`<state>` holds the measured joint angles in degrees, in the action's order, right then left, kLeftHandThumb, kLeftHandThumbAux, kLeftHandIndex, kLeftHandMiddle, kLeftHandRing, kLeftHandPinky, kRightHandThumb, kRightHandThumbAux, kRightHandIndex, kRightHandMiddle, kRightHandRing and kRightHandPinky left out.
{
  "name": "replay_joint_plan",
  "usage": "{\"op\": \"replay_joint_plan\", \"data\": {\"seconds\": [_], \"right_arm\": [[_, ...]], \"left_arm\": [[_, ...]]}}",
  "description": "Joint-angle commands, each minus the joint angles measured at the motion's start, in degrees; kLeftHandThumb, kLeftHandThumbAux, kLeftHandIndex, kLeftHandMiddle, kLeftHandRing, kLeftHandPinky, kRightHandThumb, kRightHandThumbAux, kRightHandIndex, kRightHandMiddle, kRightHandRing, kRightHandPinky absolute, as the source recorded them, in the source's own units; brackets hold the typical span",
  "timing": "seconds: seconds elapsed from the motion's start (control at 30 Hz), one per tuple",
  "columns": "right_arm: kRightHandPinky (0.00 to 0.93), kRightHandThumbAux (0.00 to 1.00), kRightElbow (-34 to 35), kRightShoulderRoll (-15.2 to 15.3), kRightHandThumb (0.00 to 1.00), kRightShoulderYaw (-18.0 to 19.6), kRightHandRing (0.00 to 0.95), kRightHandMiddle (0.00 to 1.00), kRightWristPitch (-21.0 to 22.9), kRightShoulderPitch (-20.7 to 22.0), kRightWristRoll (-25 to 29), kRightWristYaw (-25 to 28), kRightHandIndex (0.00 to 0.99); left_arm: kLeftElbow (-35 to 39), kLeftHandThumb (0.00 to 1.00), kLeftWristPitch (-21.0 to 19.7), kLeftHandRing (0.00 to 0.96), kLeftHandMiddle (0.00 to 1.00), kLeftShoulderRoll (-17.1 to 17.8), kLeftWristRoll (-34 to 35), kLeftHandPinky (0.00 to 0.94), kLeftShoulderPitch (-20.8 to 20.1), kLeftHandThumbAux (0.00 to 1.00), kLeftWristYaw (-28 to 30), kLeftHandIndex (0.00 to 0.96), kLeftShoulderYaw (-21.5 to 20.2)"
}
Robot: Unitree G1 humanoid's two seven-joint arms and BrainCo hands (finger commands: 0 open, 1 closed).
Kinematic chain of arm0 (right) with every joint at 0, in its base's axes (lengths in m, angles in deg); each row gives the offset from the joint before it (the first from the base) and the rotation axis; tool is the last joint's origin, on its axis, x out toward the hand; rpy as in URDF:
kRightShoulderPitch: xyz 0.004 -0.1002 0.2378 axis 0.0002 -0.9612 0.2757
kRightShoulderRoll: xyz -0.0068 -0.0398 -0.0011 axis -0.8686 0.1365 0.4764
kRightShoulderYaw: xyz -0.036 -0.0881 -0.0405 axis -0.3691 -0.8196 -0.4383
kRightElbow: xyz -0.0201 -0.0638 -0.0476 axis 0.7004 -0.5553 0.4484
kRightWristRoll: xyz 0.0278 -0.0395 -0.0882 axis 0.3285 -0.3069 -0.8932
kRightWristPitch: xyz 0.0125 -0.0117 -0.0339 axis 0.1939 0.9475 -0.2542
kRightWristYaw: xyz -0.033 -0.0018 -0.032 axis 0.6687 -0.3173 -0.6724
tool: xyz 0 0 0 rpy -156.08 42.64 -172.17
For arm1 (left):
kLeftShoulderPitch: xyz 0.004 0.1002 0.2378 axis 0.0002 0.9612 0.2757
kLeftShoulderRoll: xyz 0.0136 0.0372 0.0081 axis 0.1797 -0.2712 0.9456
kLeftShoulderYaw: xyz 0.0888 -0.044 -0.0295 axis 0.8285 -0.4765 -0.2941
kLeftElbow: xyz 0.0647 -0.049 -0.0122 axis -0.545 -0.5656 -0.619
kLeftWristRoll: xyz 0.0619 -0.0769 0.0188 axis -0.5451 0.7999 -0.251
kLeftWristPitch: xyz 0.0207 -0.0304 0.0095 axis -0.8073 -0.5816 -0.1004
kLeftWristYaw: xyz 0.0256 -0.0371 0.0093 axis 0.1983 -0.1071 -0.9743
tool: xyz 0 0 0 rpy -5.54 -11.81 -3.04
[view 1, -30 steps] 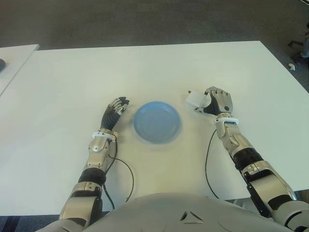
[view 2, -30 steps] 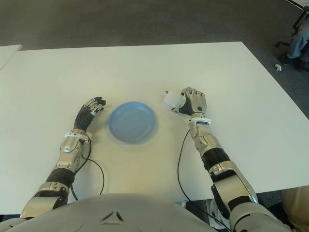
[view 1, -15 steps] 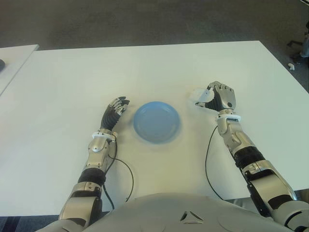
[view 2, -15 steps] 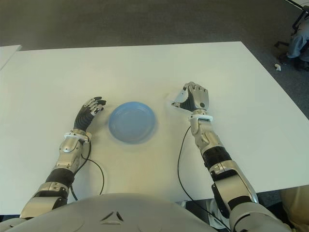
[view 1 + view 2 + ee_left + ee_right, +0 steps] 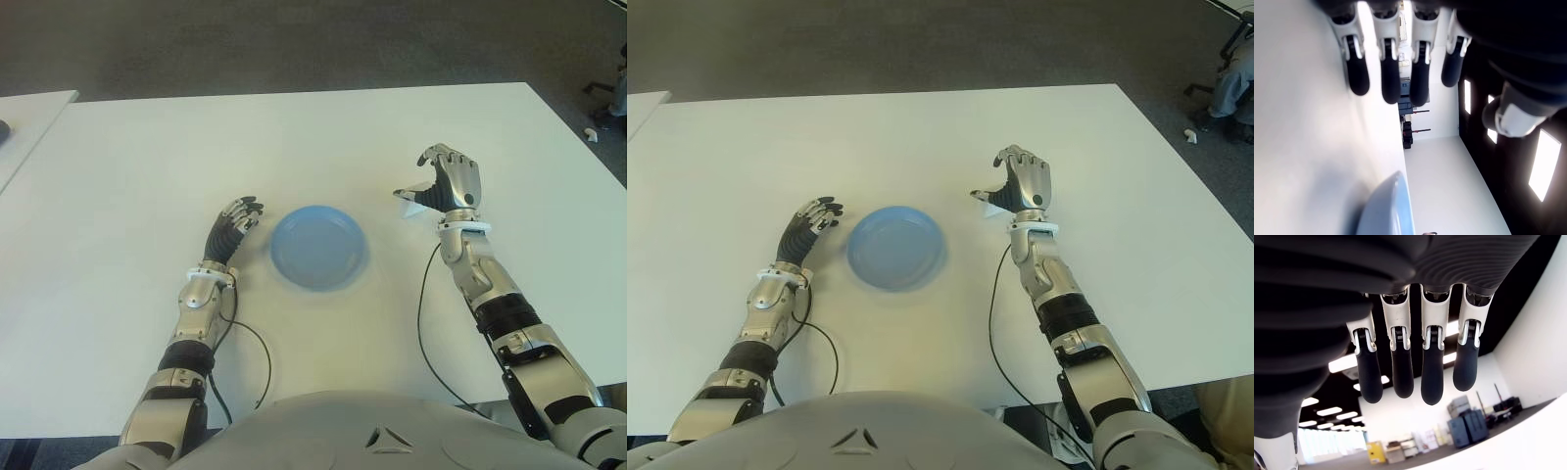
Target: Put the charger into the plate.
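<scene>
A blue plate (image 5: pixel 318 247) with nothing in it sits on the white table (image 5: pixel 147 157) in front of me. The white charger (image 5: pixel 412 203) shows to the right of the plate, just under the thumb of my right hand (image 5: pixel 443 183). That hand is raised with its wrist bent back. In the right wrist view its fingers (image 5: pixel 1431 374) are stretched out and hold nothing. Whether the thumb still touches the charger I cannot tell. My left hand (image 5: pixel 233 224) shows just left of the plate, with its fingers (image 5: pixel 1389 78) relaxed and nothing in them.
Black cables (image 5: pixel 421 323) run from both wrists back over the table toward my body. A second white table (image 5: pixel 29 113) stands at the far left. Beyond the table's right corner are a small white object on the floor (image 5: pixel 591 135) and a chair (image 5: pixel 1232 83).
My right hand, which was curled around the charger, has tipped up and back. The charger has shifted slightly to the right, away from the plate. The left hand has not moved.
</scene>
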<state>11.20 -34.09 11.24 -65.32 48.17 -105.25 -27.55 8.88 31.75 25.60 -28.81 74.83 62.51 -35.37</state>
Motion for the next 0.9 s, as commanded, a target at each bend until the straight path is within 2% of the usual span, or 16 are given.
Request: {"op": "replay_joint_plan", "data": {"seconds": [0.03, 0.4, 0.6, 0.9], "right_arm": [[0.852, 0.706, 4.2, -0.5, 0.744, -0.2, 0.854, 0.855, 0.8, -2.7, -0.5, 1.6, 0.441], [0.875, 0.706, 10.1, -1.1, 0.745, -0.5, 0.871, 0.864, -0.1, -4.7, -0.8, 2.8, 0.441], [0.881, 0.707, 13.9, -2.0, 0.744, -1.1, 0.876, 0.871, 1.1, -5.6, -1.1, 5.6, 0.441], [0.885, 0.708, 14.9, -2.7, 0.742, -1.2, 0.88, 0.876, 1.6, -5.9, -2.4, 7.5, 0.44]], "left_arm": [[-9.5, 0.015, -9.1, 0.287, 0.293, -2.8, -1.7, 0.269, 10.6, 0.519, 1.2, 0.238, 2.2], [-9.2, 0.028, -9.3, 0.275, 0.284, -2.9, -2.0, 0.266, 10.8, 0.508, 0.9, 0.237, 2.5], [-9.0, 0.032, -9.4, 0.264, 0.275, -2.9, -2.0, 0.249, 10.9, 0.496, 1.3, 0.236, 2.7], [-9.1, 0.026, -9.0, 0.276, 0.281, -3.2, -1.6, 0.279, 11.0, 0.494, 1.4, 0.241, 2.5]]}}
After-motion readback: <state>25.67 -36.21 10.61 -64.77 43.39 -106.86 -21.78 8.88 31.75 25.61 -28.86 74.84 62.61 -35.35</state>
